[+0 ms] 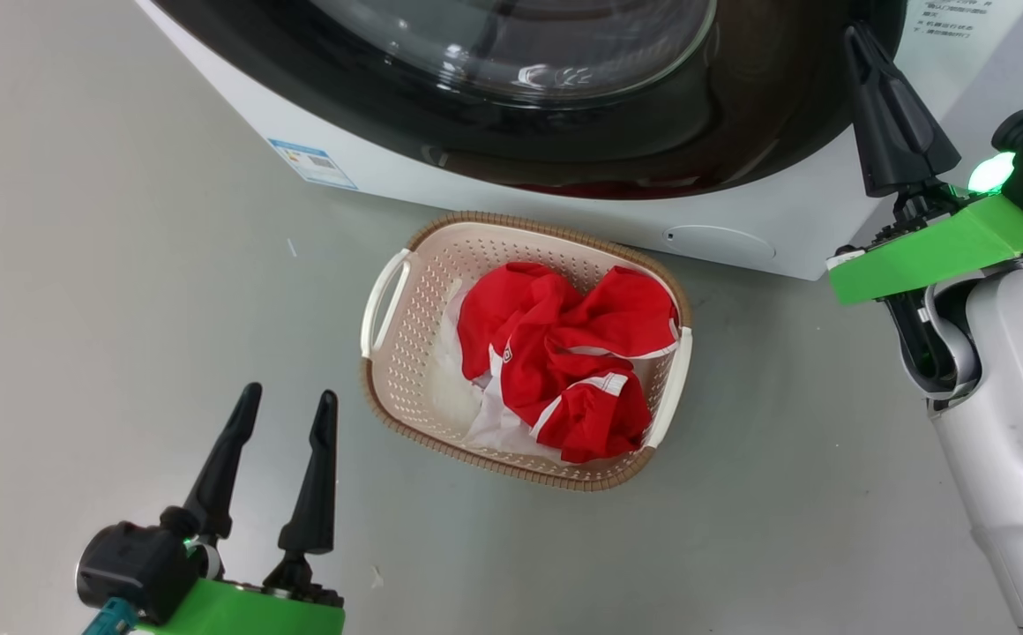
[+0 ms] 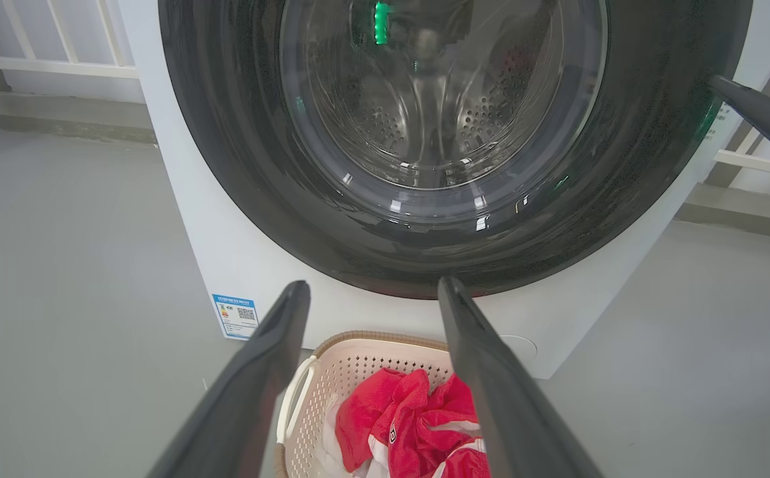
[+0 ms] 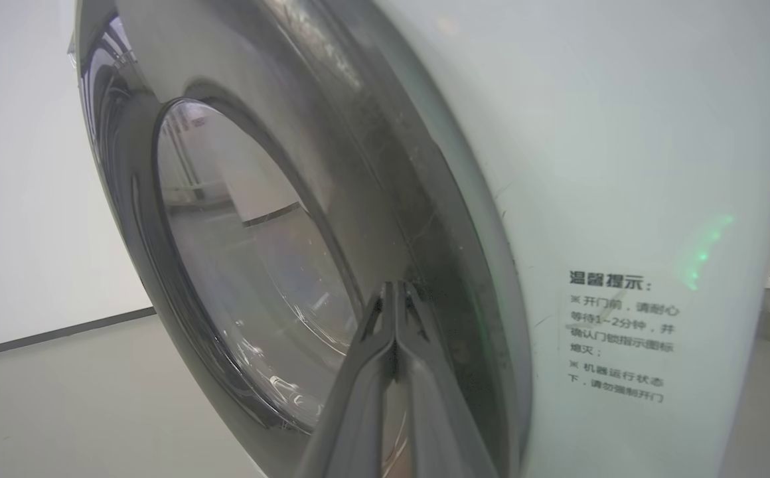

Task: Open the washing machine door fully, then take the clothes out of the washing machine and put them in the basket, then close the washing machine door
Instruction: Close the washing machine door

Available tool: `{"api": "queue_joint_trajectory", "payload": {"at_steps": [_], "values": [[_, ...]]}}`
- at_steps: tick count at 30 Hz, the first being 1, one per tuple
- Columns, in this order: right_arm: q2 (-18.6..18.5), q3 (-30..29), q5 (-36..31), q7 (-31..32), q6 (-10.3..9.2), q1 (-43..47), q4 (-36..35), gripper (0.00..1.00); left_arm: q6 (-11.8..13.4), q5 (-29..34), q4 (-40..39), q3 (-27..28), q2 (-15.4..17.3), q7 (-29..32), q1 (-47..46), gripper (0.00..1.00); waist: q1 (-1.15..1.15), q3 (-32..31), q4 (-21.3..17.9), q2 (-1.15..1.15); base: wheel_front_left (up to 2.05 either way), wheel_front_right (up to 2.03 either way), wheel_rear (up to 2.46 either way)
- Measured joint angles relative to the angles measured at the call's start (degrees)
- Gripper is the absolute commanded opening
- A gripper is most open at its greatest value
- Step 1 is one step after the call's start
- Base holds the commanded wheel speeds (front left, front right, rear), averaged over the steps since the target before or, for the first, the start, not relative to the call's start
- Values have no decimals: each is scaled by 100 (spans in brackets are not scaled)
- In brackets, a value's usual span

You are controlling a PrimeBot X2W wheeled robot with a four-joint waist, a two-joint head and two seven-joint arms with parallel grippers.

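The washing machine door lies shut against the washing machine. The right gripper, its fingers pressed together, has its tips at the door's black rim. The clothes lie in the basket on the floor just before the machine. The left gripper hovers, fingers wide.

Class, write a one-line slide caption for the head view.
The clothes lie in the basket before the washing machine door; right gripper shut at its rim, left gripper open.
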Motion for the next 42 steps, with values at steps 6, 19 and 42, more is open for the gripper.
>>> {"api": "queue_joint_trajectory", "payload": {"at_steps": [6,19,42], "values": [[5,56,-30,5,-11,-1,52,0,0,1,21,1,-1,0,0,100,0,-98,-46,0,0,0,0],[-93,315,-30,4,-59,1051,-7,100,0,183,202,86,0,0,157,100,0,-692,-256,0,0,0,0],[87,91,-33,11,-59,3109,-379,100,0,333,559,407,149,0,789,100,0,-1673,-1185,0,0,0,0]]}}
